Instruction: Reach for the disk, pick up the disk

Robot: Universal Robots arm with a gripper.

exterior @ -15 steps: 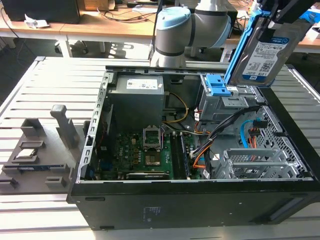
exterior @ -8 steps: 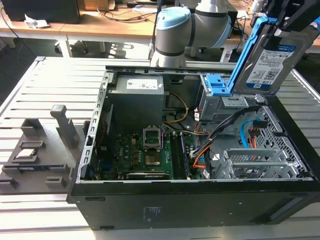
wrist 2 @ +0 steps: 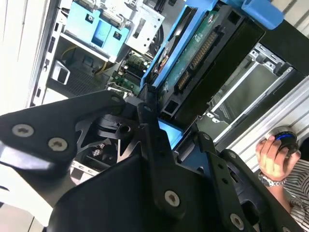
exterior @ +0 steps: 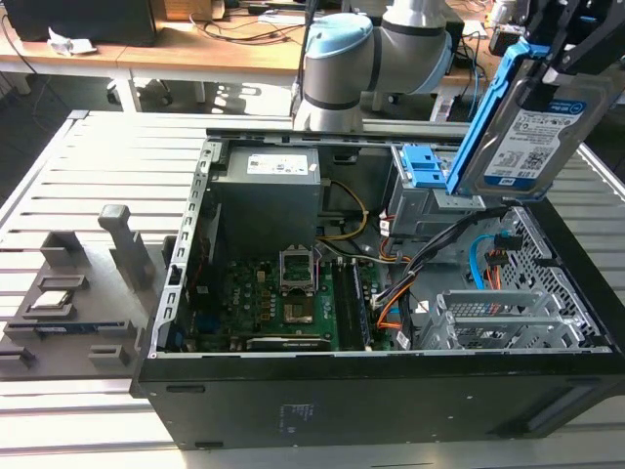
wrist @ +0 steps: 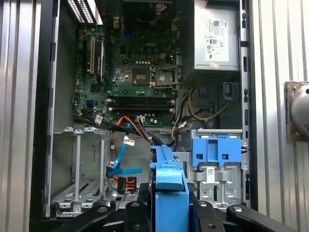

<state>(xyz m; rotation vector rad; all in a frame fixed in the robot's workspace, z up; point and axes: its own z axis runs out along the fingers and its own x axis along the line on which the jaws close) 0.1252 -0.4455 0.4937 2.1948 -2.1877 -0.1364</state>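
Above the open computer case [exterior: 391, 391], near its drive-bay corner, the disk [exterior: 542, 132] is held tilted in the air, clamped by its blue side rails between the gripper [wrist 2: 159, 125] fingers.

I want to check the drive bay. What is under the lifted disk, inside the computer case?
Under the disk, held up by the gripper, sits the grey drive cage with a blue bracket on it. Orange and blue cables run beside it. The cage's inside is hidden.
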